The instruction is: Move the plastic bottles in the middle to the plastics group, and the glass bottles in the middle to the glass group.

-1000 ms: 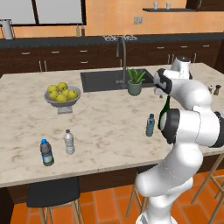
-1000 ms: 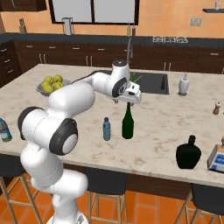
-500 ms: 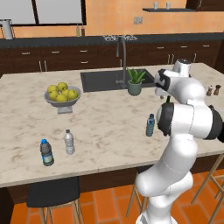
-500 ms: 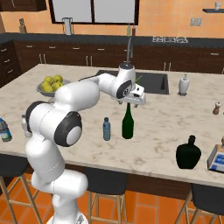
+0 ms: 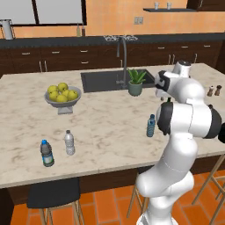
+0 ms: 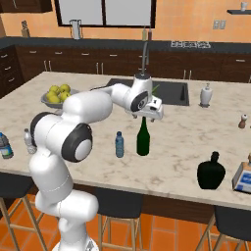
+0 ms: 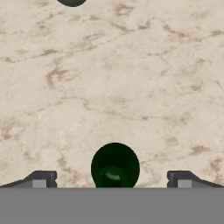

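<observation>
Right base view, left to right off the green bottle (image 6: pixel 142 138): you've got two plastic bottles (image 6: pixel 4 146) well to its left at the counter's (image 6: pixel 186 147) edge, fruit bowl (image 6: pixel 58 96) far back-left, blue bottle (image 6: pixel 119 144) just beside it on the left. Gripper (image 6: pixel 148 116) hangs directly above its neck, not touching. A squat dark glass bottle (image 6: pixel 211 171) sits off to the right, w/ soap dispenser (image 6: pixel 206 94) behind. Hand view: green bottle (image 7: pixel 115 167) seen top-down, centred btw the fingertips (image 7: pixel 43 178), which you'll see spread wide, nothing pinched.
</observation>
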You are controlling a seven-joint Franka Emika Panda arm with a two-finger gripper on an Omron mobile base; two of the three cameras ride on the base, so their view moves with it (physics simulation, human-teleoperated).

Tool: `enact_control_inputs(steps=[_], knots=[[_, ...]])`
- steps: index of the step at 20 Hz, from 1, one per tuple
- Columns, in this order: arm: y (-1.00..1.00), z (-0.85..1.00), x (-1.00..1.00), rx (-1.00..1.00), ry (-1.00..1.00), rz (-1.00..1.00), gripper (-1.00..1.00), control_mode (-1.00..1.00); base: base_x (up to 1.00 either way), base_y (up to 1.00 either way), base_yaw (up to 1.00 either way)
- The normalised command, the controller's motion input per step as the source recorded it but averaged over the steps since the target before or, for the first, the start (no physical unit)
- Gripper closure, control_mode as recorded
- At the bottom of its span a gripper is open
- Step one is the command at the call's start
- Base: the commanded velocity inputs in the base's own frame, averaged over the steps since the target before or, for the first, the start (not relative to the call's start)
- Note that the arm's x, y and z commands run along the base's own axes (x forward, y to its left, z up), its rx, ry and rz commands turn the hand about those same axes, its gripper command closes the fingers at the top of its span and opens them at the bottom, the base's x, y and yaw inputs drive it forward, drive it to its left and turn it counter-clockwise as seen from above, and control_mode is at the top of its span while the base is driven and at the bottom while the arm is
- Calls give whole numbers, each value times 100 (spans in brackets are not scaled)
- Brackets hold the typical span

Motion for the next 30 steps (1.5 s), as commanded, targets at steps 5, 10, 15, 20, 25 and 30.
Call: enact_control_inputs(steps=[5, 10, 15, 20, 25, 30], knots=[[0, -2, 13, 0, 0, 0, -100, -100, 0, 0, 0], [0, 0, 14, 0, 0, 0, -100, -100, 0, 0, 0], [0, -2, 0, 0, 0, 0, 100, -100, 0, 0, 0], [0, 0, 0, 0, 0, 0, 100, -100, 0, 0, 0], [0, 0, -1, 0, 0, 0, 100, -100, 0, 0, 0], [-14, 30, -7, 0, 0, 0, 100, -100, 0, 0, 0]])
